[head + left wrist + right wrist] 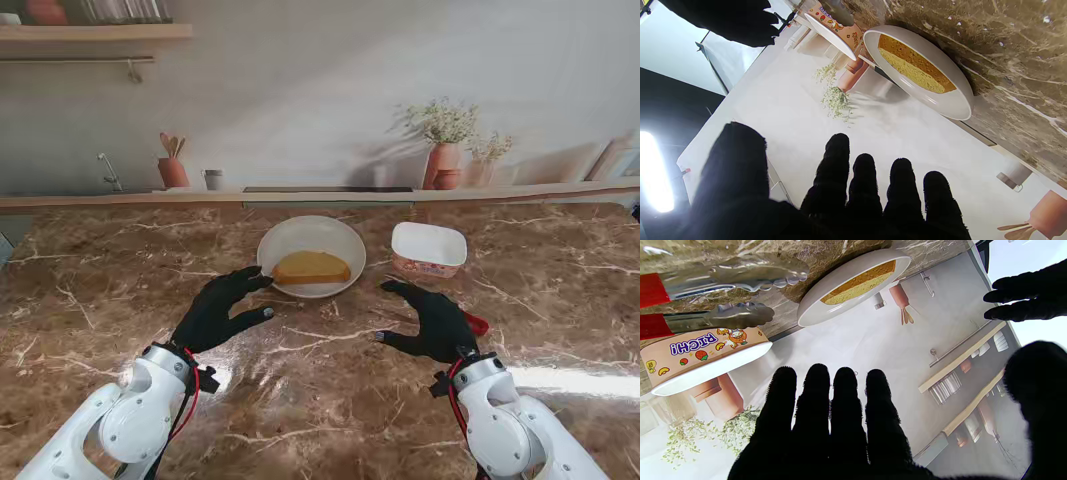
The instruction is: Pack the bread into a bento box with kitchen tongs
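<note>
Bread [311, 267]: one golden slice lying flat in a white bowl [340, 236] at the centre of the stand's view, on a brown marble table [90, 300]. The bento box [429, 248], white inside with a printed orange wall, stands just right of the bowl, apart from it and with nothing visible inside. The tongs [723, 293], steel with red grips, lie on the table beside the box; in the stand's view only a red tip [477, 324] shows beside the right hand [432, 322]. That hand hovers palm down over the tongs, fingers spread, gripping nothing. The left hand [222, 308] is likewise spread and unloaded, its fingertips [262, 281] at the bowl's near-left rim; contact cannot be judged. Step in hand, as judged: the approach to the tongs, no packing yet begun. The next move calls for lowering the right hand and closing it around both red grips so the scalloped tips stay free to pinch the slice.
</note>
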You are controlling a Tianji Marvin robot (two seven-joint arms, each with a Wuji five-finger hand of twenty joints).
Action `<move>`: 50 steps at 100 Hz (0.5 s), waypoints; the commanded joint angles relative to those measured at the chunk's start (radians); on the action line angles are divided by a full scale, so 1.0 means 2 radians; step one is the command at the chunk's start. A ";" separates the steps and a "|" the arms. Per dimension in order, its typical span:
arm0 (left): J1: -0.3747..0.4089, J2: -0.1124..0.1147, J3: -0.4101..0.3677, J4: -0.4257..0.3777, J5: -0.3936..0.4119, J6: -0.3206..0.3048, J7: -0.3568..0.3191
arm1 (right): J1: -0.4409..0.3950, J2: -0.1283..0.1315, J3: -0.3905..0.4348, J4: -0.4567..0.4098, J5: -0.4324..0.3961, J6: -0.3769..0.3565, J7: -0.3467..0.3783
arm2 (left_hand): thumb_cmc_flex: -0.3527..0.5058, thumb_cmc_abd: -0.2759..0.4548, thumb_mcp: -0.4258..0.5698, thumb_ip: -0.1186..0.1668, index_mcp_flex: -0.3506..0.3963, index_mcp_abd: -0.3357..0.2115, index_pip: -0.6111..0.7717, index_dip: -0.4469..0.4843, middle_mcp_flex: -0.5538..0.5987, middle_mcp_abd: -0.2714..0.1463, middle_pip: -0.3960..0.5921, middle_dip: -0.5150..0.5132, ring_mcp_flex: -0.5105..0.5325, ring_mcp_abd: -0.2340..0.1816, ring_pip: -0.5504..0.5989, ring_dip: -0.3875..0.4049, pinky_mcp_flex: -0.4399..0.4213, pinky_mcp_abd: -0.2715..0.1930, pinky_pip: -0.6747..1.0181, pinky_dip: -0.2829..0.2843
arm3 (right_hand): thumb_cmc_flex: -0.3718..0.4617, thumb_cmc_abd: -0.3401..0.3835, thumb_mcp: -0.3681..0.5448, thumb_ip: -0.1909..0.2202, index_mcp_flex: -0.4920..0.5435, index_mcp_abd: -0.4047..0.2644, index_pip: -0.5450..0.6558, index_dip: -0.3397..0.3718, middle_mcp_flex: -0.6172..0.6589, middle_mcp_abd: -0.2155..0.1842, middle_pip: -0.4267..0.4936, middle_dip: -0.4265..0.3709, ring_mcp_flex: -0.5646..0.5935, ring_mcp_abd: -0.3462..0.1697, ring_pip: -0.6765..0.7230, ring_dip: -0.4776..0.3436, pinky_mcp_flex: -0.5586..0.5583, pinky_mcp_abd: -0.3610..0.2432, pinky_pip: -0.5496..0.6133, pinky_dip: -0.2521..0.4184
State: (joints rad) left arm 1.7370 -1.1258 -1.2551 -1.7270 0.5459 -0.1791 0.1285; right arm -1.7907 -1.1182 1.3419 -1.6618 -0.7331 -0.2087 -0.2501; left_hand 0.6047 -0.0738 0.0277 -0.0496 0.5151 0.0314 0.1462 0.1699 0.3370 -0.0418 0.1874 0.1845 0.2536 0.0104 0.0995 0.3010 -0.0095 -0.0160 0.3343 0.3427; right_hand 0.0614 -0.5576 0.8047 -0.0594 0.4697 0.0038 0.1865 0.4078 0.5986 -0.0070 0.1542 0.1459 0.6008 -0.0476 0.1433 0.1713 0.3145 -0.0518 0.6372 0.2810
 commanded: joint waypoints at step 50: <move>0.010 0.000 -0.005 0.000 0.000 -0.004 -0.001 | 0.065 0.007 0.016 0.041 -0.042 0.039 0.029 | -0.015 0.003 -0.017 0.019 -0.015 0.004 -0.007 -0.009 -0.012 -0.006 -0.001 0.001 -0.013 -0.022 -0.008 -0.002 -0.005 -0.016 0.009 -0.011 | 0.046 -0.033 -0.006 0.010 0.023 -0.016 0.015 0.005 0.017 -0.017 -0.002 0.019 0.002 -0.015 -0.008 0.005 -0.017 -0.014 0.009 -0.017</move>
State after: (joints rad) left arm 1.7484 -1.1272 -1.2645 -1.7258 0.5452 -0.1843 0.1304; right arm -1.6989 -1.1175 1.3542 -1.5994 -0.8109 -0.1492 -0.2260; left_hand 0.6047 -0.0738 0.0277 -0.0496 0.5151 0.0316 0.1462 0.1698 0.3369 -0.0419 0.1874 0.1845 0.2536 0.0104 0.0995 0.3010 -0.0095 -0.0160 0.3344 0.3319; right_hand 0.1178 -0.5941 0.8114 -0.0579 0.5105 -0.0212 0.2031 0.4076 0.6242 -0.0208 0.1547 0.1700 0.6008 -0.0482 0.1433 0.1713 0.2961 -0.0512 0.6408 0.2699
